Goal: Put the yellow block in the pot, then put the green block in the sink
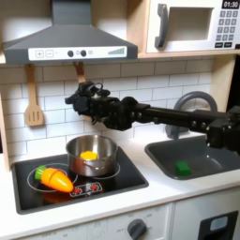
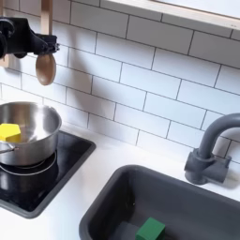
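White brick tiles back a toy kitchen with a black stovetop (image 1: 112, 187) on the first exterior view's left and a counter running to the right. On that stovetop stands the pot (image 1: 92, 156), and the yellow block (image 1: 87, 155) lies inside it, near the wall on the second exterior view's left (image 2: 8, 132). The green block (image 1: 182, 168) rests on the floor of the sink (image 1: 202, 167), close to the front rim in the second exterior view (image 2: 149, 230), with the faucet (image 2: 211, 150) arching behind the basin. Beside the pot, on the stovetop's front left in the first exterior view, lies an orange toy carrot (image 1: 53, 178). A wooden spatula (image 1: 34, 111) hangs on the tiles, and a range hood (image 1: 67, 42) and microwave (image 1: 192, 25) sit above.

Both blocks appear to be where the task wants them, so the work looks finished; what remains is probably only to draw the arm clear without brushing the pot.

The gripper (image 1: 75, 97) hangs in the air above the pot, level with the tiles, touching nothing and holding nothing. Its fingers look a little apart, though the dark blur makes it hard to say, so I cannot tell how wide they stand.
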Motion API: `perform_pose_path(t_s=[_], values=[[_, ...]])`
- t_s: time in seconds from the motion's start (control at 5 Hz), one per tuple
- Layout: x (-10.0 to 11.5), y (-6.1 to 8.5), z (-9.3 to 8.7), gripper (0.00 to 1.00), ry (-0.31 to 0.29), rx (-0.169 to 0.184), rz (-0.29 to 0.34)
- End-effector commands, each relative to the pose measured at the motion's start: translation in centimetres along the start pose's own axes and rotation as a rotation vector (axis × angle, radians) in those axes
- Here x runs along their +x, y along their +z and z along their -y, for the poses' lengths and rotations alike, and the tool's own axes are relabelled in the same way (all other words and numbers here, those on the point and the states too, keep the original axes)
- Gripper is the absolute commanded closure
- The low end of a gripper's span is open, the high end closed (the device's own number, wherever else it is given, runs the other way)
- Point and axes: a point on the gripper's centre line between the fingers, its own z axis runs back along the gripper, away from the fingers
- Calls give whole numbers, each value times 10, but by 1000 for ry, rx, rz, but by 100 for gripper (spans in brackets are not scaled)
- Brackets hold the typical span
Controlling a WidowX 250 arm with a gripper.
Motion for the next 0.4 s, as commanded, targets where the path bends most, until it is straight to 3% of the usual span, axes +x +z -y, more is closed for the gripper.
perform_pose_path(t_s=[0.0, 0.2], values=[[0, -2, -1, 100, 7, 2, -2], [-3, -6, -4, 100, 7, 8, -12]])
